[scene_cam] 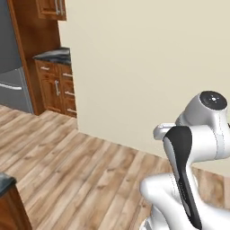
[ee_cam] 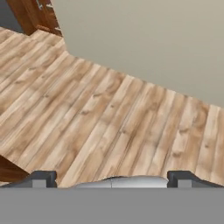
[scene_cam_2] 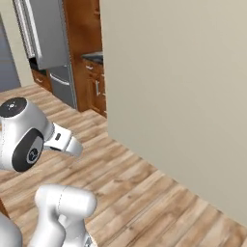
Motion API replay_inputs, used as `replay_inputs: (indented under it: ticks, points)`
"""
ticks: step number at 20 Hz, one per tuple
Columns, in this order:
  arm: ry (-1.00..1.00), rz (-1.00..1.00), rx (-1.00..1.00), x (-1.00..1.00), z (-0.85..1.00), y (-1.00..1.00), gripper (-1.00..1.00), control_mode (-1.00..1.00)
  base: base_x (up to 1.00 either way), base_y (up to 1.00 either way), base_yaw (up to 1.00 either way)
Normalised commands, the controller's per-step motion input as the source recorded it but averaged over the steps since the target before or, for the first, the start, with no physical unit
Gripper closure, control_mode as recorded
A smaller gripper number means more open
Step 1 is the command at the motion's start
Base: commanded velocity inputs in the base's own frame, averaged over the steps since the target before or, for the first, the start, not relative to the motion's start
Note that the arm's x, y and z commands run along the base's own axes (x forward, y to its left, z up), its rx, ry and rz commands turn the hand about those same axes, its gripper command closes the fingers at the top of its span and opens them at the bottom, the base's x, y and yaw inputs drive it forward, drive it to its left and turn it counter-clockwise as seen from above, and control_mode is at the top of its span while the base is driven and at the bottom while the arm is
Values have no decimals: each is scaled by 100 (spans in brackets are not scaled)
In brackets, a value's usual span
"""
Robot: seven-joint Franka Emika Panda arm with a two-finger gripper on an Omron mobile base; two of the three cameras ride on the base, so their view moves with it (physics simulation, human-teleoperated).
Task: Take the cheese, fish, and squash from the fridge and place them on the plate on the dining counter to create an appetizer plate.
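- Two finger tips stand wide apart at the bottom of the hand view; the hand is released and carries nothing.
- Fridge: tall, grey, at the far left of the right base view, between wooden cabinets; its upper door appears ajar, with a long pale edge showing. It is well apart from the arm.
- Its grey lower section is at the left edge of the left base view, beside a wooden drawer cabinet with a dark stone top.
- Cheese, fish, squash and plate: none sighted, so their positions cannot be confirmed.
- A dark stone corner on a brown base at the lower left may be the dining bench; not certain.
- Wooden floor and a beige wall lie ahead of the hand.
- Judgement: the task is at its outset, with the approach to the fridge pending.
- Risk: the wall corner lies between base and fridge; a tight turn could clip it. A poorly aligned stop could leave the handle beyond reach.
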Motion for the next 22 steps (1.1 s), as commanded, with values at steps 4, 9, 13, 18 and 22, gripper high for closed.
replay_inputs:
  ticks: [4,9,13,18,22]
  points:
    - [0,0,0,0,0,0,-100,100,100,-2,43]
    - [0,0,0,0,0,0,-100,100,100,0,44]
    - [0,0,0,0,0,0,-100,100,100,0,45]
    - [0,0,0,0,0,0,-100,100,100,0,45]
    - [0,0,0,0,0,0,-100,100,100,0,44]
